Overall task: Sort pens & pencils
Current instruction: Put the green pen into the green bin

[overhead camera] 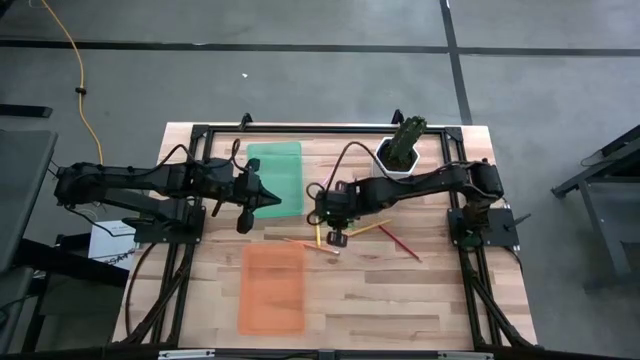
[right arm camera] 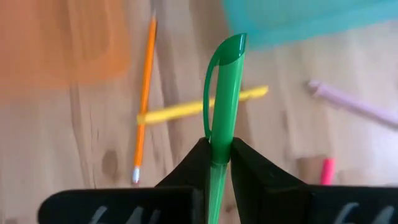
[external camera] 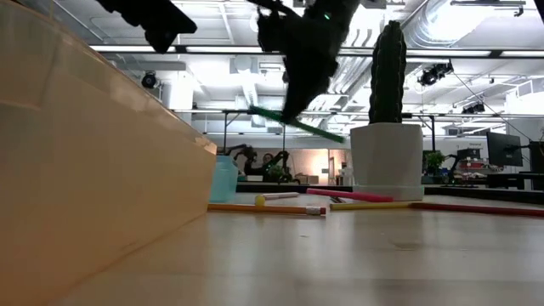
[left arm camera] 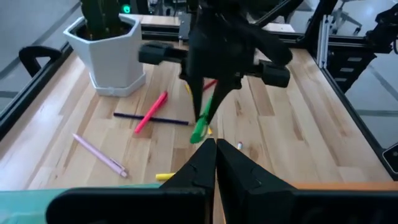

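Observation:
My right gripper [overhead camera: 337, 238] hangs above the table's middle, shut on a green pen [right arm camera: 225, 81]; that pen [external camera: 299, 125] is well clear of the wood. Below it lie an orange pencil [right arm camera: 144, 99], a yellow pen [right arm camera: 199, 107], a pale pink pen [right arm camera: 354, 102] and a magenta pen [left arm camera: 151, 112], which lies across a dark pencil [left arm camera: 155, 119]. A red pencil [overhead camera: 400, 242] lies further right. My left gripper [left arm camera: 216, 149] waits shut and empty above the green tray [overhead camera: 275, 175]. My right gripper pinches the green pen's barrel [right arm camera: 217, 158] between its two fingers, well back from the clip end [right arm camera: 230, 46], which sticks out past the fingertips. The fingers slant down from the table's right side. The pen hangs tilted, lifted clear of the table.
An orange tray [overhead camera: 272, 288] lies at the near left; its wall [external camera: 85, 170] fills the left of the low view. A white pot with a cactus [overhead camera: 400, 150] stands at the far right. Bare wood shows near the front right.

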Available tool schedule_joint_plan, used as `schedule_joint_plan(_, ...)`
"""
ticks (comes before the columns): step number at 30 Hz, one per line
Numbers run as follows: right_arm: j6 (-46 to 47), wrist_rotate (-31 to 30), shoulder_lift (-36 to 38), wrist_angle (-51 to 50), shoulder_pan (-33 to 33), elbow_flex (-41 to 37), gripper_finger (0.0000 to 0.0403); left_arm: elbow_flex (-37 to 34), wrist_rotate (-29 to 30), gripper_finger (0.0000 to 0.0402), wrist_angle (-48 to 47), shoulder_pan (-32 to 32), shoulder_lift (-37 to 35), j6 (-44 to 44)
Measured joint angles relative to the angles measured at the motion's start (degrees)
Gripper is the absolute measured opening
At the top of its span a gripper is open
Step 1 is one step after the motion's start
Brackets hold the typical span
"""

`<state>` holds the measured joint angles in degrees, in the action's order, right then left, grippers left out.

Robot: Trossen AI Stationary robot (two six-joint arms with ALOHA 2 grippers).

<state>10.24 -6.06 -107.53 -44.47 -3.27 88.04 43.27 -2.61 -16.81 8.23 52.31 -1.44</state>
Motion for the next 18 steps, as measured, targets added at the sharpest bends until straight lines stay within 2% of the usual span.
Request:
schedule_joint_plan(6, -1.7, -2.9, 0.1, -3.4, 1.5, 6.6, 0.0028, 0.0, 0.7, 0.0071, 0.6, 0.0, 0.0, 1.0)
schedule_joint_plan(12, -3.4, -5.1, 0.1, -8.5, 2.6, 10.3, 0.0028, 0.0, 6.1, 0.0148, 4.3, 0.1, -0.1, 1.4)
schedule_joint_plan(18, -3.8, -6.0, 0.1, -8.9, 3.2, 13.0, 0.0028, 0.0, 10.0, 0.0173, 12.7, 0.1, -1.0, 2.7)
